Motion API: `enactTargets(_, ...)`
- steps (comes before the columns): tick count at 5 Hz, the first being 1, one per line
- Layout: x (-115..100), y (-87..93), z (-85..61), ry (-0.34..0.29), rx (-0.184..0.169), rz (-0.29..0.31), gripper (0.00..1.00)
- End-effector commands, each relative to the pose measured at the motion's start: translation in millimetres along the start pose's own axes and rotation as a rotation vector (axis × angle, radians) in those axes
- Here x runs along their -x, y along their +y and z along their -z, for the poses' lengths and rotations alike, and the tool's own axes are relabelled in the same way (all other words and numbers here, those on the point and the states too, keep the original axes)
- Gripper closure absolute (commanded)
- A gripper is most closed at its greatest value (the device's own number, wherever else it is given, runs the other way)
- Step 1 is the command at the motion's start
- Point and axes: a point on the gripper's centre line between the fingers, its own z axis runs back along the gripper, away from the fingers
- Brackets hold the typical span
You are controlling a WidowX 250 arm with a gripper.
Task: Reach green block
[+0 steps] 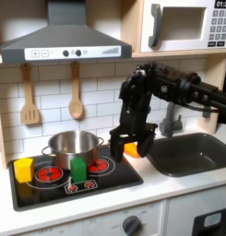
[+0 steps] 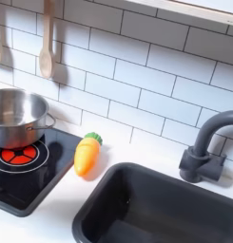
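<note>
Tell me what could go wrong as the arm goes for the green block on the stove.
1. The green block stands upright just in front of the steel pot, so a sideways approach might tip it or bump the pot.
2. The pincer hangs at the stove's right edge, right by the orange carrot toy, which it could knock.
3. The yellow block is similar, a possible wrong target.

Black arm bent downward from the first exterior view's right, pincer [image 1: 130, 146] low, fingers apart.

White counter [image 1: 170, 189] carrying black hob [image 1: 73, 177]; on it, steel pot [image 1: 73, 146], green block [image 1: 78, 170], yellow block [image 1: 24, 169]; beside, seemingly toy carrot [image 2: 87, 155].
</note>
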Motion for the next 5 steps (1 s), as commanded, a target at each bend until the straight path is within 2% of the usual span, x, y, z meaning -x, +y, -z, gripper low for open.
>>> enactTargets(1,-23,11.0,5.2,-0.004,-0.009,-0.004,0.0)
enactTargets(3,-51,18.4,14.3,-0.014,-0.015,-0.02,0.0)
enactTargets(5,-65,24.2,23.5,-0.014,-0.025,-0.024,0.0)
